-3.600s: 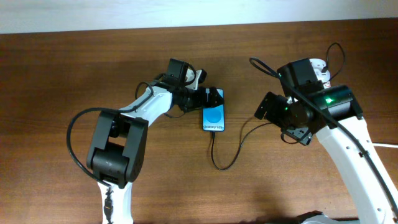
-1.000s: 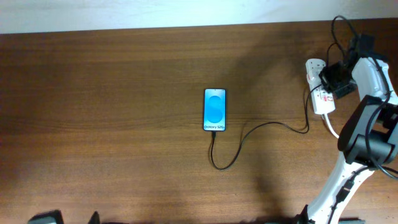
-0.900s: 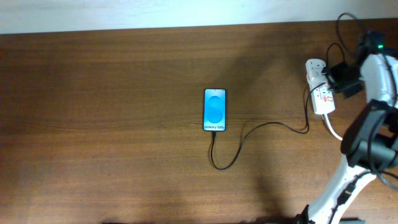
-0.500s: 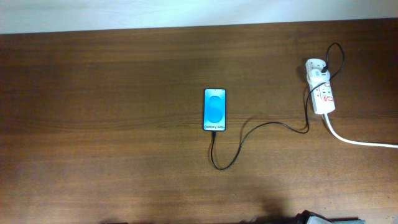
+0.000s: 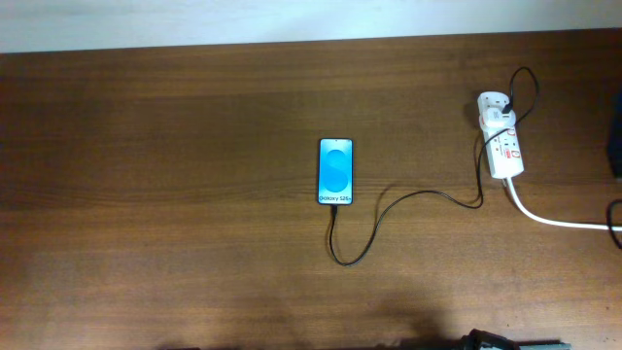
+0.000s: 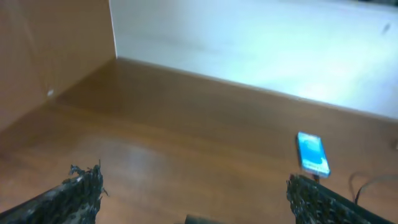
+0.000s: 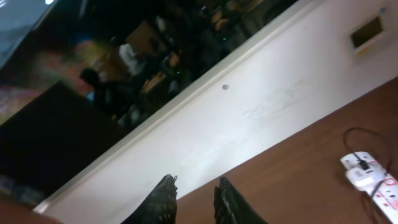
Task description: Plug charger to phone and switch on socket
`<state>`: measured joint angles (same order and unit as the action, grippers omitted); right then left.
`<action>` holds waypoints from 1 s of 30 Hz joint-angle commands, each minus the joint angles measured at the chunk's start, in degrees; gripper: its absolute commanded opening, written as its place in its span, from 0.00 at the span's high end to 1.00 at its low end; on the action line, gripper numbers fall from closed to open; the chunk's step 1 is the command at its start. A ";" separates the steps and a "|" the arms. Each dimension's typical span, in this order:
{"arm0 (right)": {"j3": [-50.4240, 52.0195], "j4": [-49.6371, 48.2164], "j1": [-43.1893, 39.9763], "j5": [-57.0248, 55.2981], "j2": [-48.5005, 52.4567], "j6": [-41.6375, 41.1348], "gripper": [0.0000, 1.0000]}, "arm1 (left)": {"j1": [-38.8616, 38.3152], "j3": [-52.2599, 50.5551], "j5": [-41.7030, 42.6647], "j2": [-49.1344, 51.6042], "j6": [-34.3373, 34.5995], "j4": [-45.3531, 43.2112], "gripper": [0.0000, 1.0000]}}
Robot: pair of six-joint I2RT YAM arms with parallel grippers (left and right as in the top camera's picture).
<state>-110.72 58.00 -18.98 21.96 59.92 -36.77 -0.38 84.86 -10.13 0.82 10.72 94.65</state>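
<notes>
Wooden table point(image 5: 175, 194): phone point(image 5: 335, 171) centre, charger point(image 5: 425, 192) running right to socket point(image 5: 505, 146). Left gripper point(image 6: 194, 183) wide apart, right gripper point(image 7: 193, 190) barely parted, both empty.

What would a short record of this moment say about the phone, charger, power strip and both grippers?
phone: slim black-framed smartphone with blue screen, face up on the brown wooden table
charger: thin black cable meets the phone's lower edge; white plug adapter sits on the strip
socket: white elongated power strip; switch state unreadable
left gripper: open, empty
right gripper: fingers slightly apart, empty
</notes>
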 commanded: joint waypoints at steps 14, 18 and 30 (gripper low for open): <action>0.09 -0.37 3.72 -1.86 -4.79 2.05 0.71 | 0.17 -59.43 9.55 -0.42 1.81 -65.46 0.01; 0.09 -0.37 3.69 -2.54 -4.83 2.05 0.69 | 0.17 -74.42 9.60 -0.42 1.84 -81.44 0.01; 0.09 -0.37 3.69 -3.80 -4.94 2.03 0.67 | 0.17 -84.32 8.90 0.46 0.94 -89.85 0.01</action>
<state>-110.67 57.91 -15.70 19.05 55.37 -35.35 -0.38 0.73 -0.84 0.99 11.99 4.54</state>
